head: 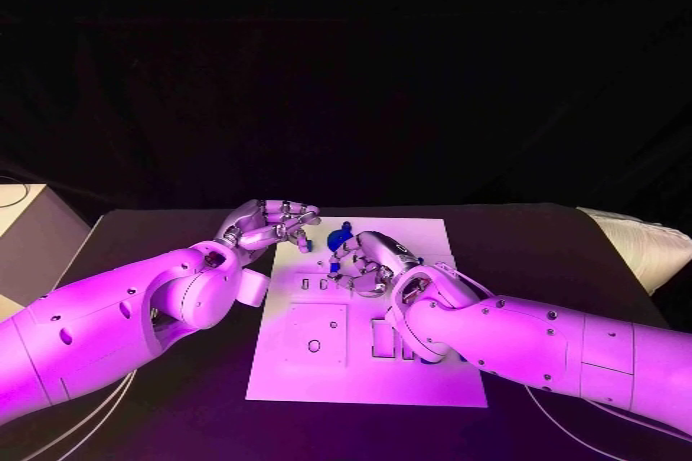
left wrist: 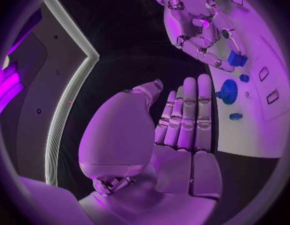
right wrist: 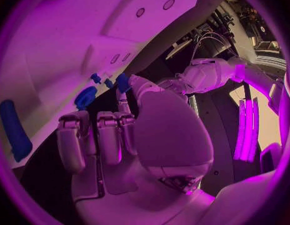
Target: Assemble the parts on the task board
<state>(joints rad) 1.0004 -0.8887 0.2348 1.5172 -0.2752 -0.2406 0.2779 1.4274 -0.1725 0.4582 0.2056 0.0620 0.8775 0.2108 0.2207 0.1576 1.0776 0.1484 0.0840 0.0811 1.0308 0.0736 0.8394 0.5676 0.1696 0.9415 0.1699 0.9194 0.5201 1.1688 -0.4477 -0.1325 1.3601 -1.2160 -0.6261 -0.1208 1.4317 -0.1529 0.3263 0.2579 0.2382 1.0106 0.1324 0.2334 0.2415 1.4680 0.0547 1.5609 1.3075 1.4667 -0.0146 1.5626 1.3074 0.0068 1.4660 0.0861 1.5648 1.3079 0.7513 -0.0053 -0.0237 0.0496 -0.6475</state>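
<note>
The white board (head: 361, 371) lies flat in the middle of the black table (head: 548, 241), and both hands are up at its far end. The left hand (head: 271, 224) sits at the board's far left corner, just off its edge; from behind its wrist the fingers (left wrist: 185, 117) stand straight and pressed side by side with the thumb alongside, and nothing is in them. The right hand (head: 372, 261) is over the far part of the board, fingers curled downward. One fingertip appears to touch a small blue block (right wrist: 122, 82), but I cannot tell whether the hand is really pinching it. Just beyond that hand, a round blue knob-like piece (head: 340, 241) stands on the board, with two smaller blue bits (right wrist: 95, 78) close beside it. The left wrist's view shows the same cluster: the round piece (left wrist: 228, 91), a blue block (left wrist: 237, 59) under the right hand's fingers (left wrist: 204, 47), and small blue bits (left wrist: 235, 116) nearby on the white surface. A long blue bar (right wrist: 14, 130) lies on the board, well apart from the cluster. Nearer the robot, the board shows slots and a square plate with a hole (head: 315, 345).
</note>
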